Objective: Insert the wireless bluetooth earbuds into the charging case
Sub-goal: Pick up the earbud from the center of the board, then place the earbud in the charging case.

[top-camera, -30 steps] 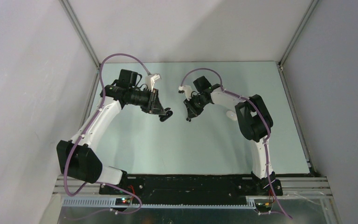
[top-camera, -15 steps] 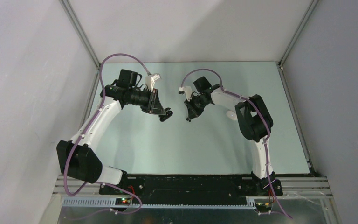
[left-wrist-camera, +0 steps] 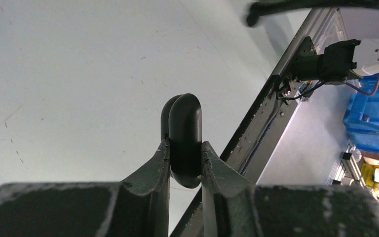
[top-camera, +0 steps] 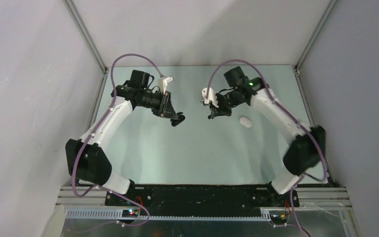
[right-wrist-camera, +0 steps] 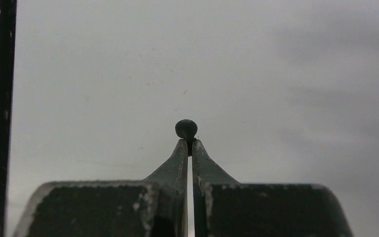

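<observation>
While hovering over the table (top-camera: 177, 158), working through the insertion step for a black bud. Nearest the right wrist lens: squeezing the right gripper (right-wrist-camera: 188, 144) down to a hairline slit and pinching a black earbud (right-wrist-camera: 186, 129) at the very tips, tiny, rounded, faintly glossy, poking out past the fingers. Nearest the left wrist lens: clamping the left gripper (left-wrist-camera: 185, 145) on a black charging case (left-wrist-camera: 182, 118), held edge-on, smooth matte plastic, pebble-rounded, showing two curved shells side by side; not revealing lid up or lid down from this angle. Facing the two grippers toward each other above mid-table, near but apart. Judging by that: carrying bud toward case, not yet seating it. Calling next, most likely, for a slow approach of the right tips to the case's socket, lining the bud up with its cavity, and needing an open lid first. Risking a slip, with so slight a hold on so slick a thing. Resting below, just right of the right gripper: a white charging case (top-camera: 246, 122), oval and smooth, flat on the pale, matte, lightly speckled surface. Closing off the far side: plain grey panels (top-camera: 202, 34). Not showing any other earbuds.
</observation>
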You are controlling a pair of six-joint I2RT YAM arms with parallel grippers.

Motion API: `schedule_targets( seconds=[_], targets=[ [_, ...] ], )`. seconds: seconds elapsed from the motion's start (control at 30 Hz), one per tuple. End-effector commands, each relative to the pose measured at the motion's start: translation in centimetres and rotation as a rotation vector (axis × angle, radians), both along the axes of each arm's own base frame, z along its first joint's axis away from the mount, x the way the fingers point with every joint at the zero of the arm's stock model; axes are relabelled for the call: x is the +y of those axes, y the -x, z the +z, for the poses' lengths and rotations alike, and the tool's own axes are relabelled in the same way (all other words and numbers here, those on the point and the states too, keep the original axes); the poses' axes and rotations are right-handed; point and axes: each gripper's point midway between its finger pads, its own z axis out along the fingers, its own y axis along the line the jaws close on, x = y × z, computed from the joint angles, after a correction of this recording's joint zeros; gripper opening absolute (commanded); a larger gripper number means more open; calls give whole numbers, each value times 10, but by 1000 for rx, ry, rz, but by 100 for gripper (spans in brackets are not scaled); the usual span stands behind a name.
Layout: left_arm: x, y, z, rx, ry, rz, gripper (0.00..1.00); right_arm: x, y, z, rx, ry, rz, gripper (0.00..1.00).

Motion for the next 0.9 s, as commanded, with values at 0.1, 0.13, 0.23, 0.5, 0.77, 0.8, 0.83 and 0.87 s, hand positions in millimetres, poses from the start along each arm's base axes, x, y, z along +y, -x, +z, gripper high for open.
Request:
schedule_targets(
  seconds=[0.1, 0.13, 0.23, 0.5, 0.77, 0.8, 0.83, 0.87],
  targets=[
    [-29, -12, 21, -126, 10, -117, 0, -15, 61, 81, -514, 103, 441, 0],
    [-34, -12, 22, -132, 10, -134, 0, -10, 66, 85, -542, 103, 463, 0],
    [-44, -11, 24, -134, 21, -163, 0, -4, 68, 90, -597, 134, 485, 0],
    [-66, -14, 23, -126, 14, -195, 0, 18, 56, 90, -663, 200, 489, 0],
    [-80, -13, 26, -109, 38, -226, 0, 30, 37, 87, -676, 221, 420, 0],
    [-80, -13, 26, -104, 40, -226, 0, 31, 36, 88, -681, 219, 418, 0],
    [-81, -13, 26, -102, 43, -228, 0, 34, 34, 89, -688, 213, 410, 0],
    [-81, -12, 26, -97, 45, -227, 0, 35, 34, 89, -691, 211, 408, 0]
  ],
)
